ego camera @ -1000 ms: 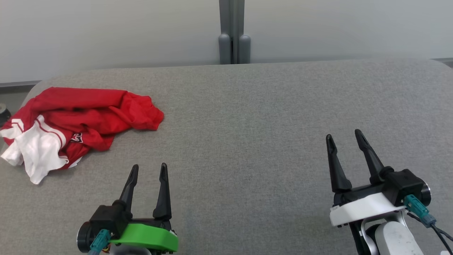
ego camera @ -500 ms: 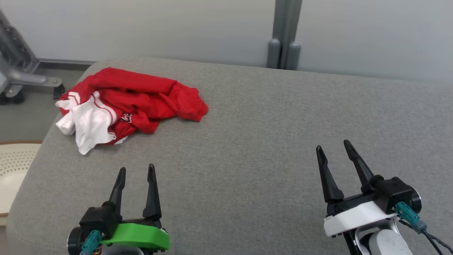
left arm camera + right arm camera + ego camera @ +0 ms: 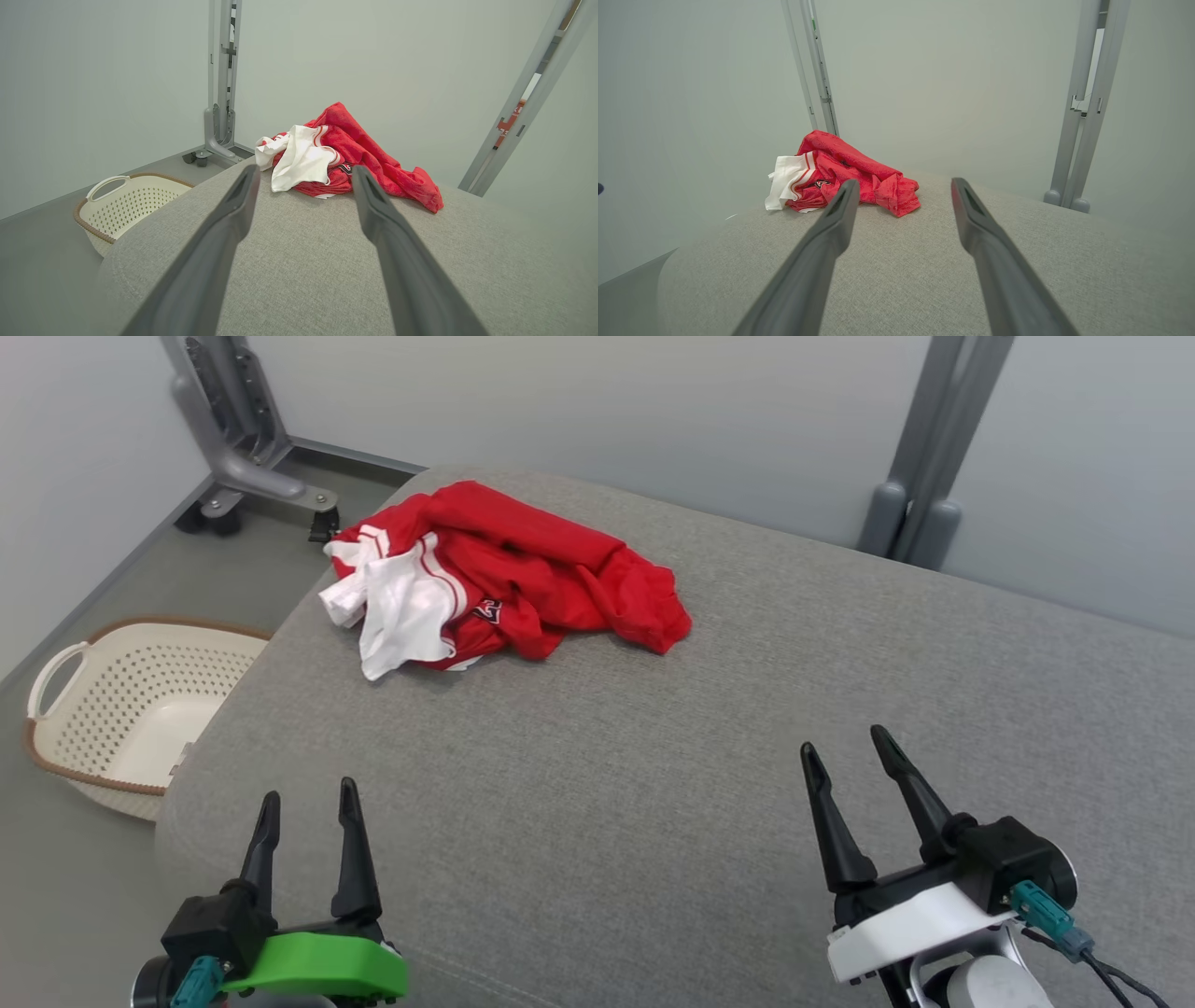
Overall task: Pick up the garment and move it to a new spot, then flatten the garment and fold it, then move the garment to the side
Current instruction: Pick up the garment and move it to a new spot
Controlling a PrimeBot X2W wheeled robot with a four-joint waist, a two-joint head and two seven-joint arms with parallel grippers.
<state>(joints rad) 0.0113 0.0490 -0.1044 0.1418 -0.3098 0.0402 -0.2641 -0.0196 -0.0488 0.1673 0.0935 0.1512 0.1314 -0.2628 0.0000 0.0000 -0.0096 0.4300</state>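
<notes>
Garment: the red-and-white garment [image 3: 523,569] lies crumpled in a heap at the far left corner of the grey padded surface [image 3: 653,803]. Its white part is turned toward the left edge, and a red flap trails off to the right. Neither gripper touches it.
Left gripper: the left gripper [image 3: 309,791] hangs at the near left, over the surface's rounded near-left edge. It is spread wide, with nothing between the fingers [image 3: 219,242], and it is well apart from the garment.
Left wrist view: the garment sits far ahead, framed in the gap between the two dark fingers.
Right gripper: the right gripper [image 3: 843,739] is at the near right, above bare fabric. It is also spread and empty, with its fingers [image 3: 994,261] leaning slightly left. It is well apart from the garment.
Basket: a pale perforated basket [image 3: 112,705] with a brown rim and a loop handle stands on the floor, left of the surface and below its edge.
Stand: a grey metal stand [image 3: 247,476] on casters rests on the floor at the far left, beyond the garment.
Post: a grey upright post [image 3: 920,476] rises at the far right, against the pale wall [image 3: 607,411].
</notes>
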